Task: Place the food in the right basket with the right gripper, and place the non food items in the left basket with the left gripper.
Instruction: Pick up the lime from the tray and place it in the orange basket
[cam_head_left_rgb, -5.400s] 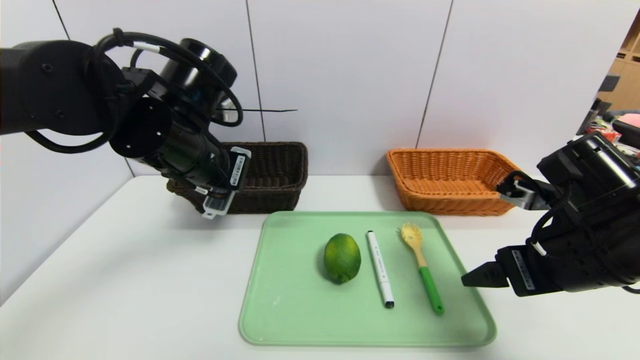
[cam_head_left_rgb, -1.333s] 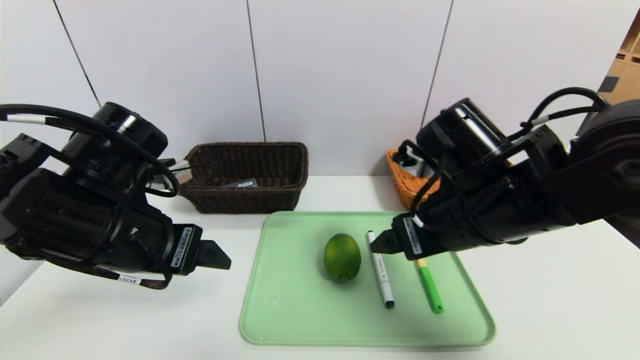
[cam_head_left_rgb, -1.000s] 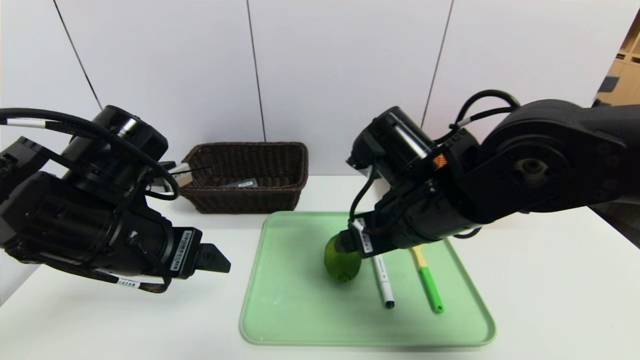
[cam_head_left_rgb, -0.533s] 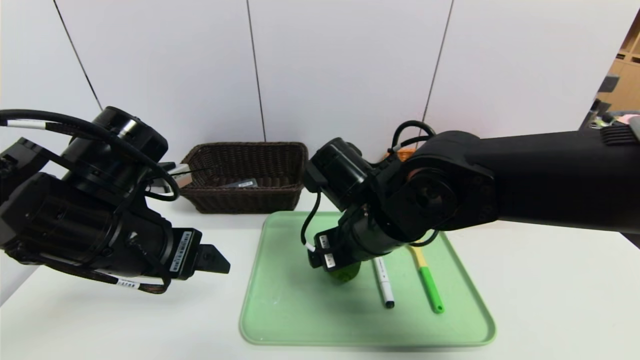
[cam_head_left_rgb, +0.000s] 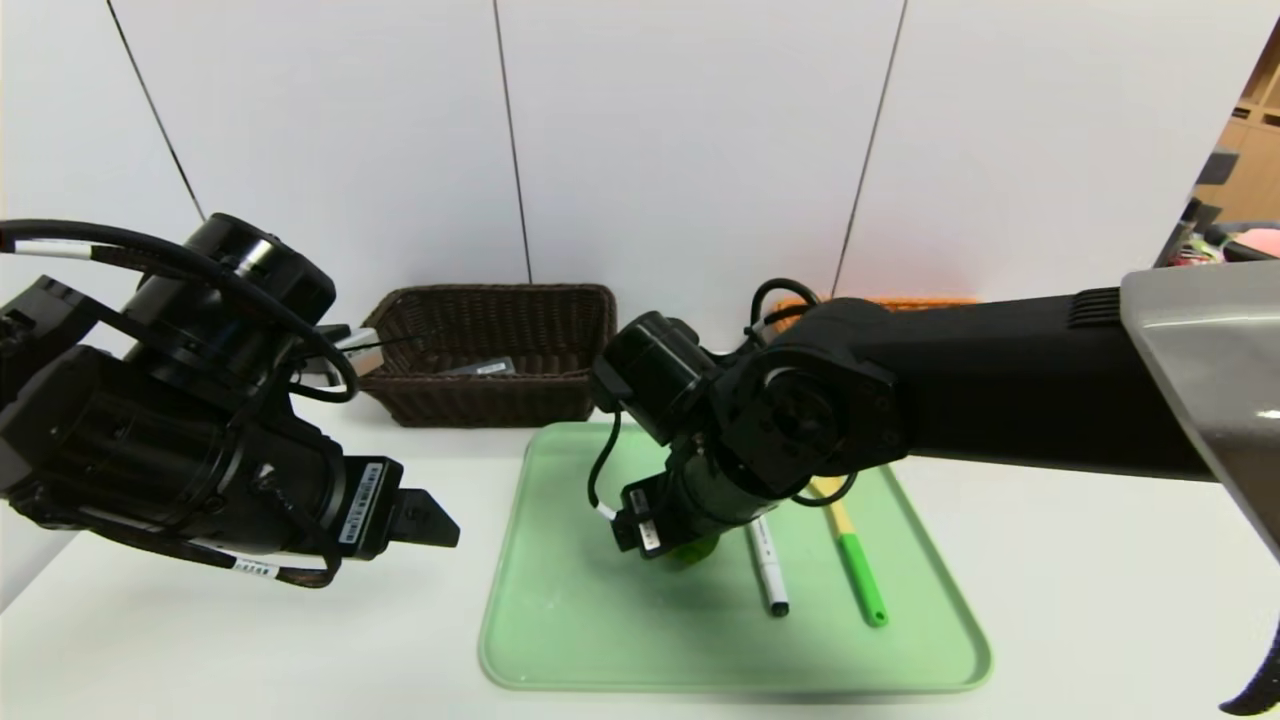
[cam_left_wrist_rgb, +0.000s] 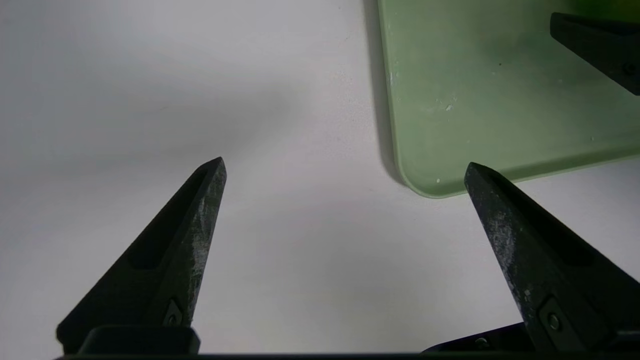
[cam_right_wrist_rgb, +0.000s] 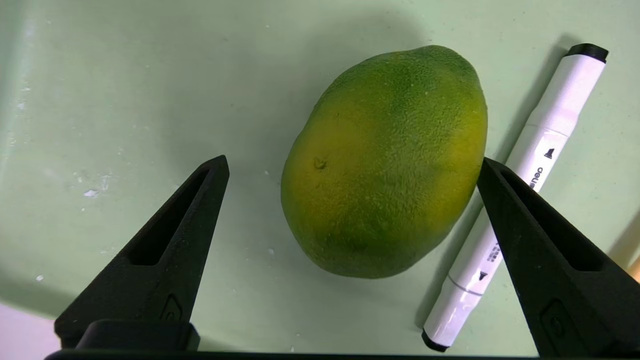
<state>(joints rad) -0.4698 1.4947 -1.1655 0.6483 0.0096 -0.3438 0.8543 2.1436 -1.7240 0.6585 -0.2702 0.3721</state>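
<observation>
From where I stand, the right gripper (cam_right_wrist_rgb: 354, 159) has swung in from over the spatula side of the tray (cam_head_left_rgb: 735, 690) and is now above the lime (cam_right_wrist_rgb: 385, 162), its pincers wide apart with the fruit between them, one tip at or very near the skin; I'd say it isn't gripped. The lime sits on the tray, beside the white marker (cam_right_wrist_rgb: 515, 197). The left gripper (cam_left_wrist_rgb: 345, 165) has drawn back from the dark basket (cam_head_left_rgb: 490, 400) and hangs off the tray's side, pincers apart and holding nothing. The grey case (cam_head_left_rgb: 490, 367) lies in that basket, so one non-food item looks done; marker and pasta spoon (cam_head_left_rgb: 862, 580) remain. Closing should come next, minding the marker. The marker reads "deli", partly hidden; the grippers' barcode labels I can't make out.
</observation>
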